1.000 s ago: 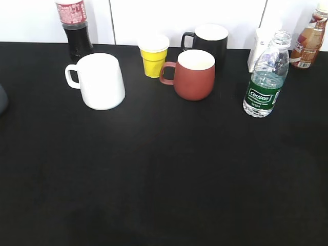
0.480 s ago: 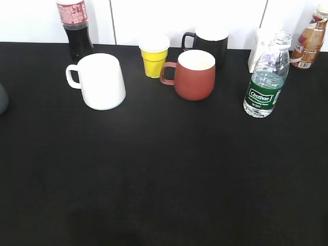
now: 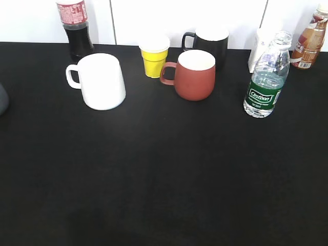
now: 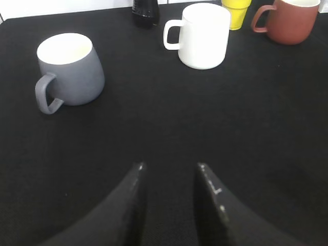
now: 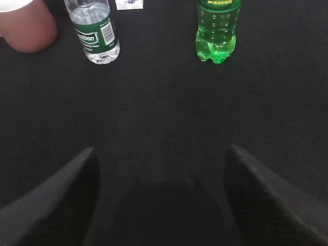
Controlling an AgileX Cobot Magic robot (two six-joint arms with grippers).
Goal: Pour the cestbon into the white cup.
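Standing upright at the right of the black tabletop (image 3: 164, 174), the clear plastic Cestbon water bottle with its green label (image 3: 265, 77) has no cap on and is held by nothing. The large all-white ceramic mug with a loop handle (image 3: 100, 81) sits well apart from it at the left, upright, handle turned left. Between them stand a red-brown mug with a white inside (image 3: 192, 74), a small yellow cup with a white rim (image 3: 154, 55) and a black mug (image 3: 207, 42) behind. The left gripper (image 4: 169, 169) hovers over bare cloth with its dark fingers parted a little and nothing between them; a grey mug (image 4: 67, 69) stands ahead to its left. The right gripper (image 5: 161, 159) is spread wide and empty, with a bright green soda bottle (image 5: 217, 31) ahead of it.
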